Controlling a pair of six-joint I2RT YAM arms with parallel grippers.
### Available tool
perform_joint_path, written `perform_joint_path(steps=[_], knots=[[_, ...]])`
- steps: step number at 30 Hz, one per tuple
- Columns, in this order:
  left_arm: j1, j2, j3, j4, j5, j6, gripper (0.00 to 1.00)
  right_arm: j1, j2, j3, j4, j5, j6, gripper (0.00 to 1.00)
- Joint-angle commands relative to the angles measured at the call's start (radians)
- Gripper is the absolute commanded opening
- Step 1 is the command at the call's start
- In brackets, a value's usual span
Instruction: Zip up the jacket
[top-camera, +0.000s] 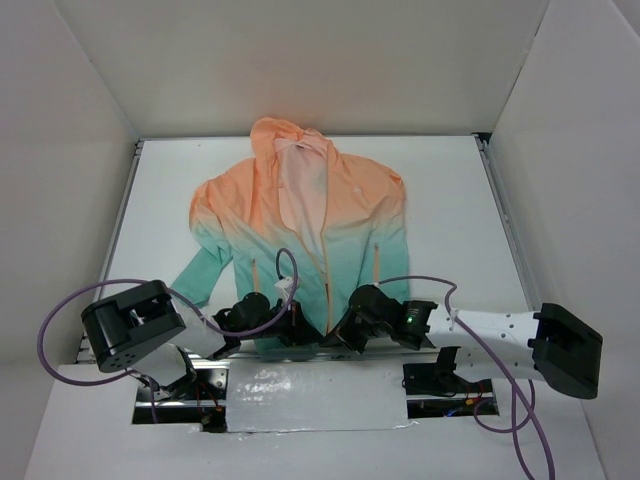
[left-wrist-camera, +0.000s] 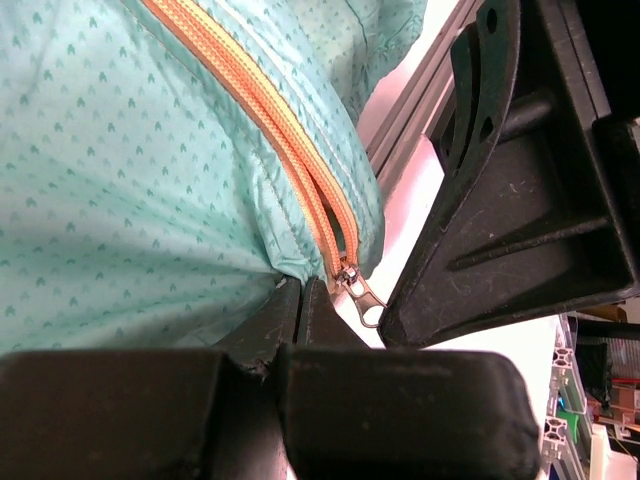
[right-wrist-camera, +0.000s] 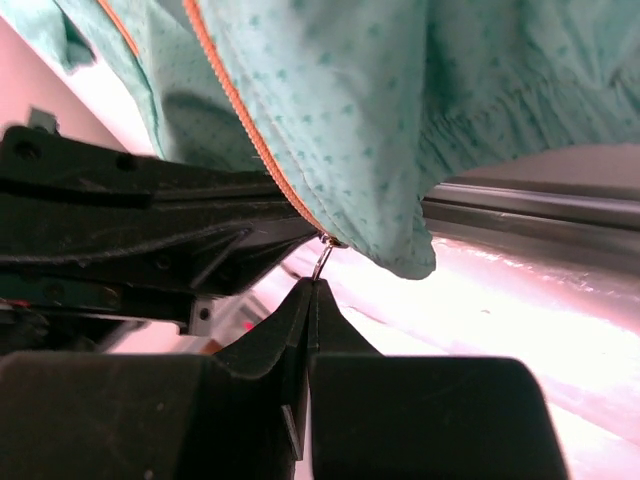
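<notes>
The jacket (top-camera: 300, 215) lies flat on the white table, hood far, teal hem near the arms; the upper front gapes open over pale lining. Its orange front zipper (top-camera: 325, 275) runs down to the hem. My left gripper (top-camera: 298, 335) is shut, and in the left wrist view (left-wrist-camera: 303, 290) it pinches the teal hem just left of the zipper (left-wrist-camera: 270, 120). The metal slider and pull tab (left-wrist-camera: 362, 296) hang at the zipper's bottom end. My right gripper (top-camera: 345, 335) is shut on that pull tab (right-wrist-camera: 321, 260), its tips (right-wrist-camera: 312, 287) right under the hem (right-wrist-camera: 400, 100).
A metal rail (right-wrist-camera: 530, 205) runs along the table's near edge under the hem. A shiny foil sheet (top-camera: 315, 395) lies between the arm bases. Purple cables (top-camera: 285, 265) loop over the jacket's lower part. White walls enclose the table on three sides.
</notes>
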Motion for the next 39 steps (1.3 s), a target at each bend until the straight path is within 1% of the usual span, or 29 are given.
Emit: perform_joint_path(steps=[1,4,6,9,13,16,18,19,22,25,31,35,37,39], knots=[[-0.010,-0.004,-0.016,0.044,-0.014,0.035,0.00,-0.004,0.001,-0.006,0.016,0.018,0.131,0.00],[-0.015,-0.010,-0.022,0.048,-0.020,0.036,0.00,-0.004,0.022,-0.052,0.083,-0.011,0.201,0.00],[-0.016,-0.014,-0.031,0.060,-0.023,0.036,0.00,-0.004,0.019,-0.079,0.099,-0.010,0.231,0.00],[-0.023,-0.027,-0.033,0.053,-0.031,0.041,0.00,-0.005,-0.004,-0.098,0.116,0.010,0.264,0.00],[-0.033,-0.028,-0.036,0.059,-0.034,0.049,0.00,-0.027,-0.044,-0.111,0.075,0.067,0.301,0.00],[-0.041,-0.021,-0.035,0.067,-0.037,0.050,0.00,-0.046,-0.075,-0.157,0.137,0.079,0.332,0.00],[-0.044,-0.016,-0.032,0.073,-0.037,0.052,0.00,-0.059,-0.084,-0.180,0.148,0.096,0.346,0.00],[-0.047,-0.015,-0.031,0.073,-0.035,0.055,0.00,-0.063,-0.084,-0.188,0.186,0.099,0.355,0.00],[-0.056,-0.014,-0.031,0.085,-0.038,0.056,0.00,-0.080,-0.088,-0.204,0.210,0.119,0.370,0.00],[-0.059,-0.021,-0.028,0.071,-0.044,0.061,0.00,-0.099,-0.075,-0.184,0.193,0.128,0.358,0.00],[-0.066,-0.013,-0.027,0.062,-0.060,0.062,0.00,-0.142,-0.044,-0.193,0.272,0.092,0.341,0.00],[-0.067,-0.004,-0.022,0.050,-0.067,0.062,0.00,-0.145,-0.033,-0.167,0.271,0.084,0.324,0.00],[-0.067,-0.005,-0.022,0.051,-0.069,0.062,0.00,-0.145,-0.038,-0.145,0.250,0.079,0.289,0.00],[-0.069,-0.013,-0.022,0.041,-0.073,0.062,0.00,-0.146,-0.055,-0.135,0.218,0.094,0.210,0.00]])
